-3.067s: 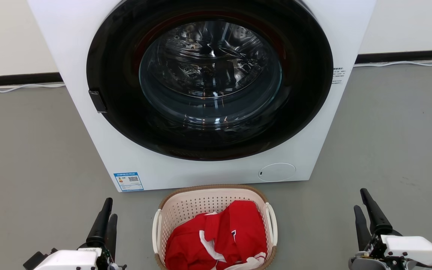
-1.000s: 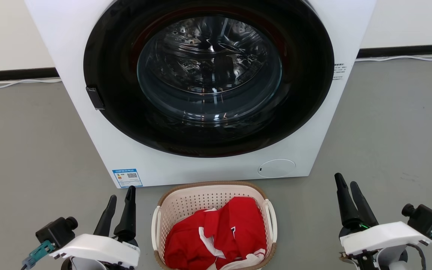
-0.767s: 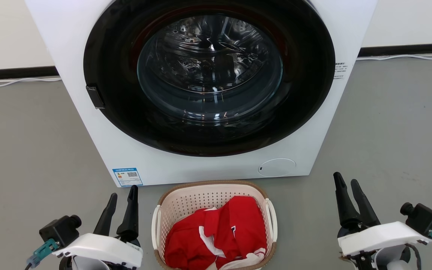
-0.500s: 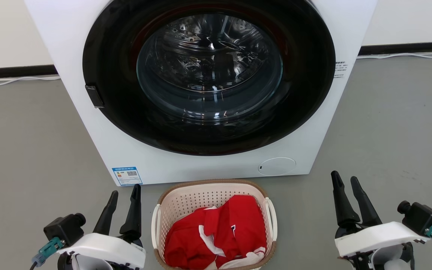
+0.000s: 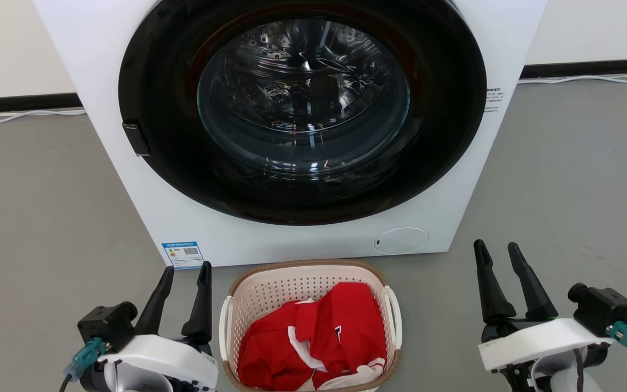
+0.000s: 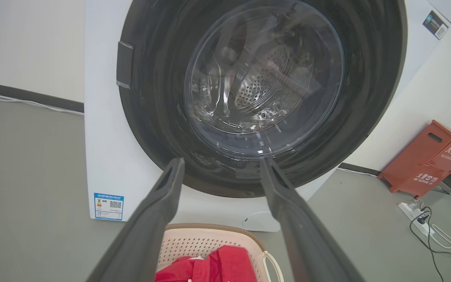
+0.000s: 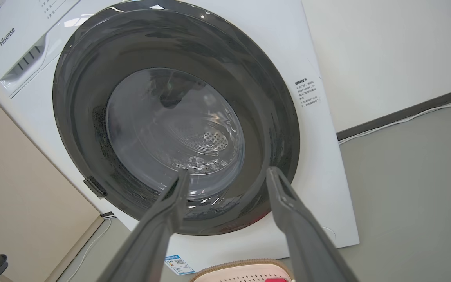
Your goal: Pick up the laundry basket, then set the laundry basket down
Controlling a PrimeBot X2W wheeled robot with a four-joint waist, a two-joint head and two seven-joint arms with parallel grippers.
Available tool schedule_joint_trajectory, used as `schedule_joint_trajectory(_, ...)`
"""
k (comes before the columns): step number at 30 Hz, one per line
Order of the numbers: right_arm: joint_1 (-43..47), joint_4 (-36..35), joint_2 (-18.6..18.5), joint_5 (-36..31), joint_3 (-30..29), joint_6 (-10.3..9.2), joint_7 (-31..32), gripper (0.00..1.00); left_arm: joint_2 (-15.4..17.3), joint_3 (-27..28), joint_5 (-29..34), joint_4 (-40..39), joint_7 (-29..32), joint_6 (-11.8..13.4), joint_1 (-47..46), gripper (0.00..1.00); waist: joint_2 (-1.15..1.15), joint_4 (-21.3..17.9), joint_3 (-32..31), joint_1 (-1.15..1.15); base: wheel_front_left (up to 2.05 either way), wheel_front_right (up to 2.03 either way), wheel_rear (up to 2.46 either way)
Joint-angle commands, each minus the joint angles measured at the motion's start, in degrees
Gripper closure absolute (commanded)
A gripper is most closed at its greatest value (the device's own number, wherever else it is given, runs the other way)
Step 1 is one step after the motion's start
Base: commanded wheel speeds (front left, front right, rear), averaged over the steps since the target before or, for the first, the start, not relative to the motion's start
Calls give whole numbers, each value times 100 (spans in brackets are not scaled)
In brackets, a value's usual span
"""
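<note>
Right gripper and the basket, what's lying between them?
Bare grey floor and nothing else lies between the right gripper and the basket, as the head view shows.

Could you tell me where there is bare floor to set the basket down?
Bare floor lies left of the washer and right of it. Crowded in the middle: the basket sits close before the washer, left gripper beside its handle, right gripper farther off.

Cream laundry basket (image 5: 308,286) upright on floor, red clothes inside.
</note>
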Motion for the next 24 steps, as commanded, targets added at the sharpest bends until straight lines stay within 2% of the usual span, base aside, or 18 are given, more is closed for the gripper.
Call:
schedule_joint_trajectory(1,-256,-177,-3,-198,145,37,-126,0,64,109,195,-179,-86,50,-289,0,0,0,-2,0,0,0,0)
schedule_joint_trajectory(19,-314,-229,7,-1308,295,43,-412,0,77,2,1309,-210,-373,105,-350,0,0,-5,26,0,0,0,0)
schedule_joint_trajectory(24,-323,-228,5,-1360,311,43,-424,0,77,-3,1350,-203,-384,105,-352,0,0,-13,32,0,0,0,0)
